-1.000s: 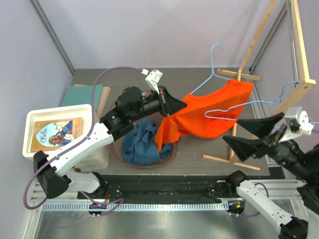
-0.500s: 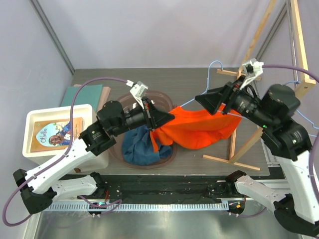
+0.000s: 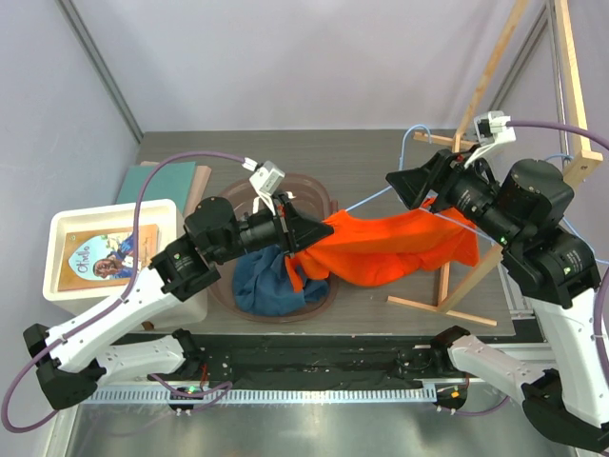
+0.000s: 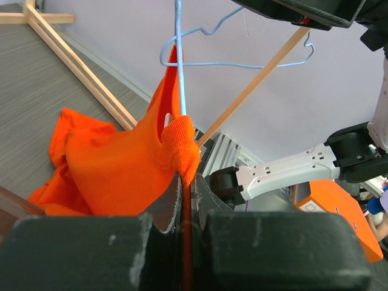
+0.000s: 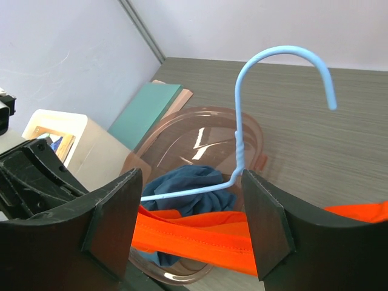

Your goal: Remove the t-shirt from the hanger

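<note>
T-shirt (image 3: 390, 249) pinched in shut left pincer (image 3: 306, 234); right pincer (image 5: 189, 182) stands open astride hanger (image 5: 237, 133).

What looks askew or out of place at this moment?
The blue hanger hooks on nothing: it sits loose inside the open right gripper. The orange t-shirt is stretched sideways from it, one edge pinched in the shut left gripper.

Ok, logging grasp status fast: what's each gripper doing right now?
Left gripper: closed on the orange t-shirt.
Right gripper: open, jaws either side of the blue hanger, not gripping it.
</note>
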Controlling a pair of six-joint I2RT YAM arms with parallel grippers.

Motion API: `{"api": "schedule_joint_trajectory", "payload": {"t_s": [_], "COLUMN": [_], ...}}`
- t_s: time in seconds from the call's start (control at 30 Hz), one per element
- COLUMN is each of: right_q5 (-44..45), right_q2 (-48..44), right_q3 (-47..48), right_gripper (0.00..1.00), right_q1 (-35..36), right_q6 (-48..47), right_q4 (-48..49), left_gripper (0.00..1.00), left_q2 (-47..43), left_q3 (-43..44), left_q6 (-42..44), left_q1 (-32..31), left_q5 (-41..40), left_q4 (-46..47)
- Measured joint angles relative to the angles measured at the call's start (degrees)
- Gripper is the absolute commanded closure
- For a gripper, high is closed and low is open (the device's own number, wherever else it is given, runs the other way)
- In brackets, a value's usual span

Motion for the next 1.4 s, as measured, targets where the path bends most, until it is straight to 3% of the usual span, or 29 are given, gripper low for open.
{"api": "schedule_joint_trajectory", "payload": {"t_s": [0.53,0.87,0.9,0.93,1.0,1.1,1.2,1.4], "right_q5": [2.29,2.84,3.1,3.5,4.0,3.93,3.96,2.75], "right_q2": [-0.83,-1.51,-1.49,-1.44,-1.4,-1.27,-1.14,-1.36], "right_q3": [-6.08,-10.23,-10.69,-11.19,-12.37,-14.03,-15.65,-18.16], "right_gripper": [0.43,0.78,0.86,0.89,0.99,0.99,0.99,0.99], "right_q1": [-0.17,-0.24,-0.28,-0.39,-0.59,-0.52,-0.52,-0.52], "right_q6": [-3.3,-3.74,-3.65,-3.54,-3.5,-3.41,-3.13,-3.76], "right_q4": [4.87,9.4,10.38,11.54,13.73,15.98,19.78,26.75], "left_gripper": [1.0,0.99,0.96,0.81,0.61,0.43,0.38,0.37], "left_q2": [-0.09,-0.39,-0.39,-0.39,-0.46,-0.94,-2.29,-7.32], "left_q3": [0.0,0.02,0.02,0.02,0.02,0.04,0.02,-1.36], "left_q6": [0.44,0.94,1.03,1.09,1.6,1.7,1.92,1.95], "left_q1": [-1.16,-1.18,-1.18,-1.18,-1.18,-1.16,-1.18,-1.18], "left_q5": [1.97,1.03,0.55,0.09,-1.29,-4.39,-6.88,-9.94], "left_q4": [0.02,-0.15,-0.17,-0.2,-0.35,-0.63,-1.62,-4.17]}}
